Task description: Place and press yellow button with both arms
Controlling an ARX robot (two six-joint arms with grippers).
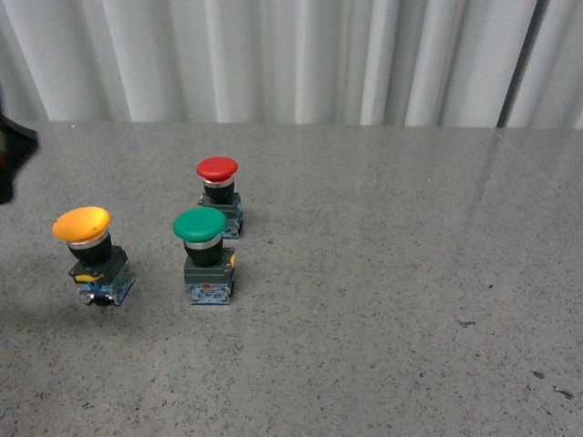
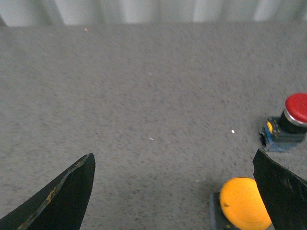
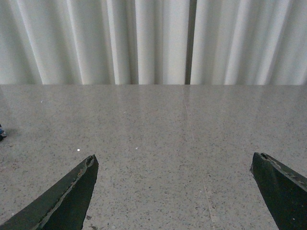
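The yellow button [image 1: 82,224] stands tilted on the grey table at the left, its grey-blue base [image 1: 102,276] with a yellow tab below the cap. In the left wrist view its yellow cap [image 2: 243,203] lies close beside one finger [image 2: 283,191] of my open, empty left gripper [image 2: 175,184], inside the wide gap. A black part of the left arm [image 1: 11,155] shows at the front view's left edge. My right gripper [image 3: 175,182] is open and empty over bare table, with no button between its fingers.
A green-capped switch [image 1: 202,228] stands right of the yellow button. A red-capped switch [image 1: 218,170] stands behind the green one and also shows in the left wrist view [image 2: 295,109]. A white curtain [image 1: 291,55] hangs behind the table's far edge.
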